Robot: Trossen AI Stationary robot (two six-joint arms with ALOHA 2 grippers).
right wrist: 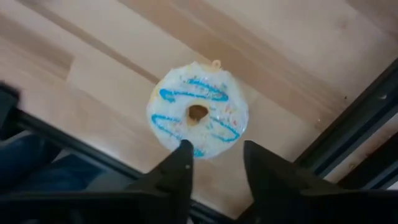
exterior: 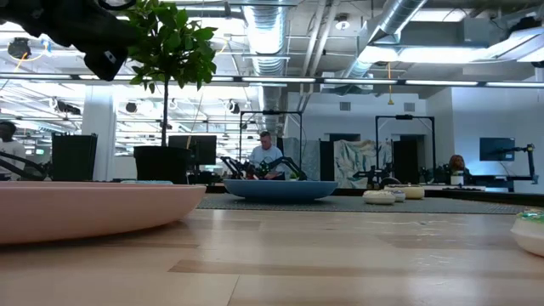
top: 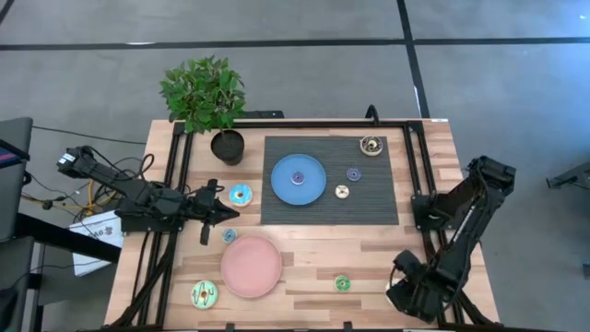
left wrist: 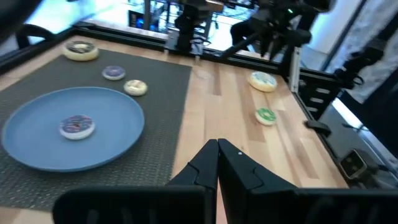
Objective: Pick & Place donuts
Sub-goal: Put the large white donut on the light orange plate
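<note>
- Donuts lie scattered over the wooden tabletop (top: pixel 304 254), some on a dark ribbed mat (top: pixel 387 207) toward the far side.
- Left claw (top: pixel 221 215) hovers just beside the light blue donut (top: pixel 241 194), its two fingers pressed together with nothing between them.
- Near the left front corner a green donut (top: pixel 204 295) sits on the bare wood, just beside the pink plate (top: pixel 251 266).
- A small blue mini (top: pixel 230 235) rests close to the far edge of the pink plate, near the left claw.
- A potted plant (top: pixel 206 97) stands at the far left corner.
- On the mat, the blue plate (top: pixel 299 179) carries a purple mini donut (top: pixel 298 178) at its middle.
- To the right of the blue plate, still on the mat, lie a cream mini (top: pixel 342 191), a bluish-purple mini (top: pixel 354 173), and a pale donut with dark brown icing (top: pixel 371 145) at the far right corner.
- A green mini (top: pixel 342 283) sits on the wood toward the front, right of the pink plate.
- Right claw (right wrist: pixel 214 168) hangs at the front right corner, directly above a white donut (right wrist: pixel 198 112) with blue icing stripes; its fingers stand partly apart, with the donut lying flat on the wood beyond their tips, not gripped.
- In the low view a person (exterior: pixel 267 156) sits in the room behind the tabletop.
</note>
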